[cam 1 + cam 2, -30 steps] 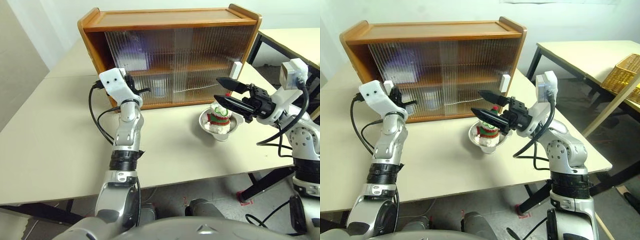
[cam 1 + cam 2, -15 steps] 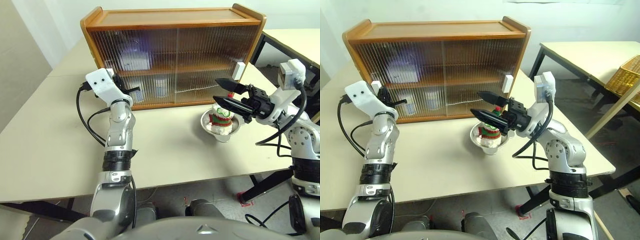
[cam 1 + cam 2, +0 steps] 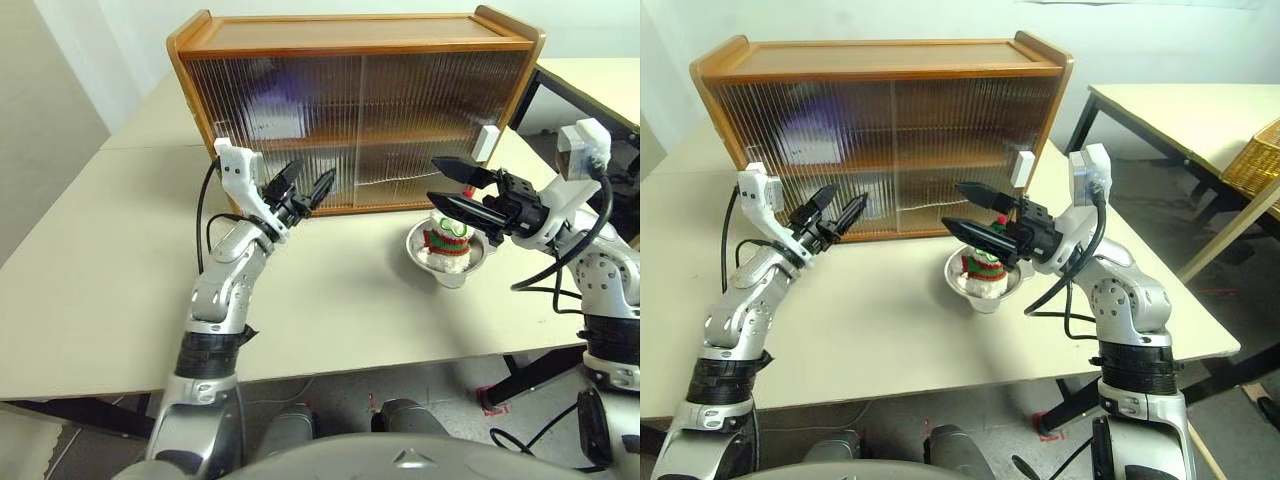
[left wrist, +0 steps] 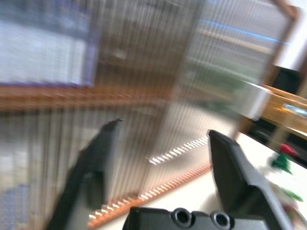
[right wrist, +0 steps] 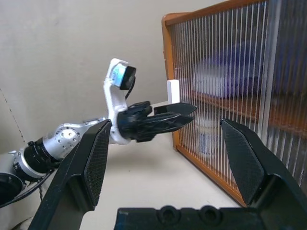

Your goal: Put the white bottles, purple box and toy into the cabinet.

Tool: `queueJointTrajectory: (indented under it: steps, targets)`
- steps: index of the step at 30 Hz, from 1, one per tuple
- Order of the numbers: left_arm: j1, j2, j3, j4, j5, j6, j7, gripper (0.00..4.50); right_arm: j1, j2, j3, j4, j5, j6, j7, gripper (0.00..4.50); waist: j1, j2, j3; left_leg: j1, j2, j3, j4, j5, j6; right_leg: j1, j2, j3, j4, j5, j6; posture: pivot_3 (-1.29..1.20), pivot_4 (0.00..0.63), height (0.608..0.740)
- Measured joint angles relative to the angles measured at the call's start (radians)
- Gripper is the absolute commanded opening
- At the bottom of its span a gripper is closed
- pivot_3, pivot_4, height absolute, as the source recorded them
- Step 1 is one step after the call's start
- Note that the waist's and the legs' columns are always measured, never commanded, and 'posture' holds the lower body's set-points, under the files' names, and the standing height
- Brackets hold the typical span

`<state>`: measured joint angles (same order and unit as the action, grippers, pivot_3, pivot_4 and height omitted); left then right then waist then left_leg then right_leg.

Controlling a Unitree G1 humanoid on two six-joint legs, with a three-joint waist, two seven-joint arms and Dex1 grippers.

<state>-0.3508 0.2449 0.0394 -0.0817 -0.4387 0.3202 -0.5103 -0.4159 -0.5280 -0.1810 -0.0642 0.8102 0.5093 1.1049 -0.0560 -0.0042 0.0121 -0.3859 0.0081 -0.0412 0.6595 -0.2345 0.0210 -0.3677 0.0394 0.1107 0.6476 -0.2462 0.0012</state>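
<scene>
1. Cabinet (image 3: 360, 110) stood at the back of the table (image 3: 100, 280), both ribbed doors slid closed, white handles at its left and right ends.
2. Purple box (image 3: 272, 112) showed as a purple blur behind the left door, on the upper shelf.
3. One white bottle (image 5: 207, 135) was dimly seen behind the same door on the lower shelf; a second bottle could not be made out.
4. Toy (image 3: 445, 237) sat in a steel bowl (image 3: 450, 262) on the table, in front of the cabinet's right end, outside the cabinet.
5. Left gripper (image 3: 305, 189) hung in the air just in front of the left door's lower part, fingers spread apart, holding nothing. Whether the tips touched the door was unclear.
6. In the left wrist view the two fingers (image 4: 98, 158) stood well apart, with the ribbed door right behind them.
7. Right gripper (image 3: 448, 183) hovered just above the toy, pointing to the robot's left, fingers wide apart, one above the other, empty.
8. Right wrist view showed its own fingers (image 5: 93, 153) spread wide, with the left gripper seen between them near the cabinet's left handle (image 5: 173, 92).
9. A second table (image 3: 1180, 105) stood off to the right with a wicker basket (image 3: 1252, 160) on it.
</scene>
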Motion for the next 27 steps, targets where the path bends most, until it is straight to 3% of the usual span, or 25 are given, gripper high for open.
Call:
queueJointTrajectory:
  steps: [10, 17, 24, 27]
  targets:
    - [0.063, 0.241, 0.117, 0.003, -0.186, 0.018, -0.375, 4.47, -0.022, 0.018, -0.026, 0.121, -0.102, -0.106, -0.137, 4.5, -0.001, 0.002, -0.001, -0.008, 0.008, -0.004, -0.002, 0.001, 0.002, -0.012, -0.001, 0.002, 0.001, 0.0, -0.003, -0.08, 0.0, 0.74]
    - [0.104, 0.274, 0.184, 0.001, -0.286, 0.049, -0.459, 4.47, -0.054, 0.026, -0.041, 0.25, -0.187, -0.221, -0.183, 4.5, 0.0, 0.003, -0.002, -0.017, 0.013, -0.003, -0.001, 0.001, 0.003, -0.019, -0.001, 0.002, 0.002, 0.003, -0.007, -0.07, 0.0, 0.74]
    - [0.115, 0.277, 0.224, -0.023, -0.354, 0.05, -0.5, 4.47, -0.092, 0.025, -0.069, 0.413, -0.239, -0.322, -0.201, 4.5, 0.0, 0.004, -0.002, -0.016, 0.016, -0.003, -0.002, 0.002, 0.004, -0.02, -0.001, 0.002, 0.003, 0.005, -0.01, -0.06, 0.0, 0.74]
    - [0.116, 0.26, 0.231, -0.033, -0.378, 0.037, -0.521, 4.5, -0.131, 0.006, -0.079, 0.543, -0.283, -0.401, -0.214, 3.88, 0.001, 0.004, -0.002, -0.016, 0.016, -0.003, -0.001, 0.002, 0.004, -0.02, -0.001, 0.002, 0.003, 0.007, -0.011, -0.05, 0.0, 0.74]
